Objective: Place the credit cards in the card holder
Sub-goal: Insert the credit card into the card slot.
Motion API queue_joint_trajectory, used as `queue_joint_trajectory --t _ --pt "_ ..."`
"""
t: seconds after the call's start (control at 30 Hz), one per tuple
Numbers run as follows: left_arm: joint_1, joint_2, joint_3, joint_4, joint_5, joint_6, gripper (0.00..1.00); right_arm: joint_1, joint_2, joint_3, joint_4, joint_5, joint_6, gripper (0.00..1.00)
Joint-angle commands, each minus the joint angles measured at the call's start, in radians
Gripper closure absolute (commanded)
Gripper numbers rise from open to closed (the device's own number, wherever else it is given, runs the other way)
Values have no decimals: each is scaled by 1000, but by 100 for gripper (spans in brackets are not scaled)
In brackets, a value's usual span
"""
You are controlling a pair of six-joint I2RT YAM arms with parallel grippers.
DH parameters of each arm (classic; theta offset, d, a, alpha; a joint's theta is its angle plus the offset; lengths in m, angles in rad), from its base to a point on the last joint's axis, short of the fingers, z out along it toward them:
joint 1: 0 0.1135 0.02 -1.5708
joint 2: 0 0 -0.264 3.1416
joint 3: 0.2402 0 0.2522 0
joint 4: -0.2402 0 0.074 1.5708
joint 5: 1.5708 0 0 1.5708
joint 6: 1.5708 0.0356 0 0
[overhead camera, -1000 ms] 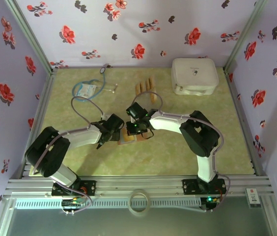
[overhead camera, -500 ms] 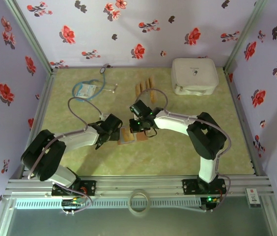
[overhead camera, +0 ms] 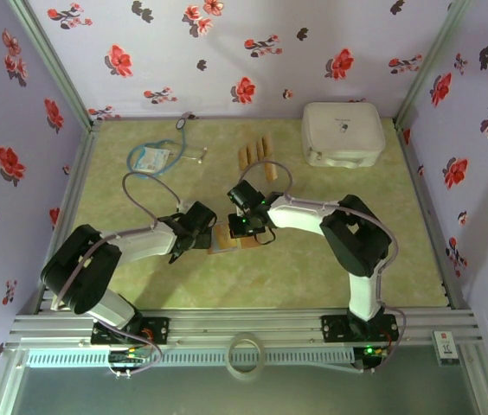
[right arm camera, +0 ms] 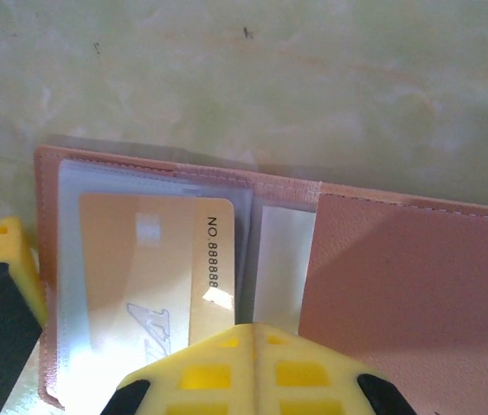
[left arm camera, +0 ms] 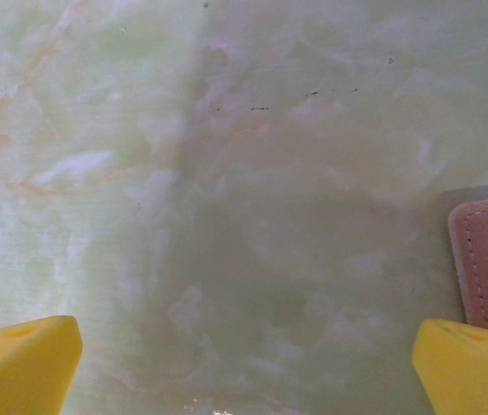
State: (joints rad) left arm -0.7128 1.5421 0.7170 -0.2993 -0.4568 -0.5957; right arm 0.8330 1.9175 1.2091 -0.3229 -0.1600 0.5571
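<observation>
Card holder (overhead camera: 225, 241) open flat at middle of worktop (overhead camera: 140, 268), between both arms, clear pockets facing up. Gold card (right arm camera: 136, 259) tucked inside one clear pocket, printed number showing. Right tool (right arm camera: 257, 337) clenched tight, yellow tips pressed together over that card's near edge; grip on card impossible to judge. Left tool (left arm camera: 244, 363) released wide, just beside holder's edge, bare worktop between tips. Other credit cards (overhead camera: 255, 152) well apart toward far wall, between stethoscope (overhead camera: 159, 156) and white case (overhead camera: 342, 132).
</observation>
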Motion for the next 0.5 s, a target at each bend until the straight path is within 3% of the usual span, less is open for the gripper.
queue_joint_trajectory --t 0.0,0.47 --pt "8 45 0 10 7 7 0 4 18 -1 -11 -7 -5 100" --pt "9 67 -9 36 24 4 0 42 51 46 4 -42 20 100"
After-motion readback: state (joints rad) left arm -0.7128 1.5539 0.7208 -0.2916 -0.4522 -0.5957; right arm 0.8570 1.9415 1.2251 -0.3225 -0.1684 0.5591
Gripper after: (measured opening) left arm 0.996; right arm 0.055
